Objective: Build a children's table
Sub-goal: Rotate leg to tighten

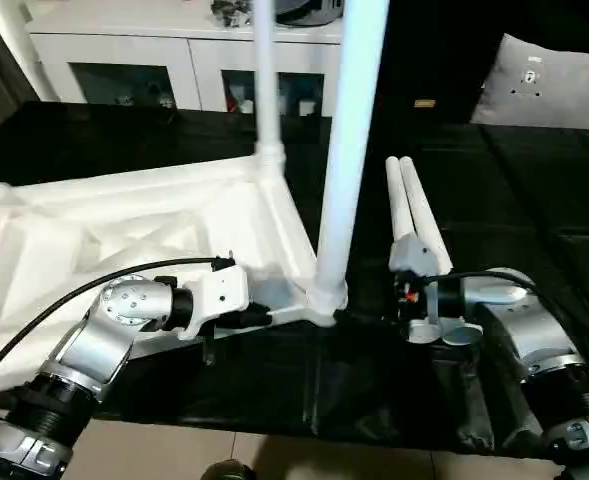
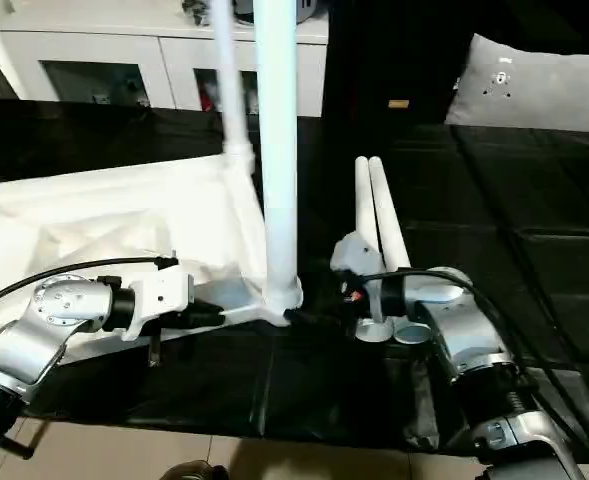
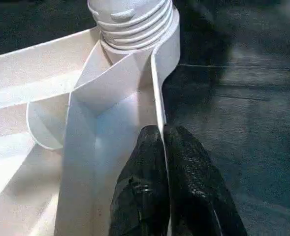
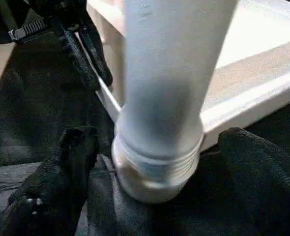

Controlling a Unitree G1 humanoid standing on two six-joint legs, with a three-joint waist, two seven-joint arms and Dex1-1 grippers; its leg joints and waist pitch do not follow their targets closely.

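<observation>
- Left gripper (image 3: 163,162): fingers closed on the thin side wall of the table top (image 1: 94,240), near the top's near corner. Likely purpose: pinning the top so it cannot turn or slide.
- Right gripper (image 4: 154,162): fingers spread wide, one on each side of the near leg (image 1: 346,150) at its threaded base, not clamping it.
- Near leg stands upright in the near corner socket (image 1: 326,297); thread rings visible above the socket, so probably not fully seated.
- Table top lies ribbed underside up on the black cloth (image 1: 534,190), exposing the sockets.
- Two spare legs (image 2: 376,215) lie side by side just beside the top.
- Far leg (image 1: 266,80) stands upright in the far corner socket.
- White cabinet (image 1: 184,60) behind.
</observation>
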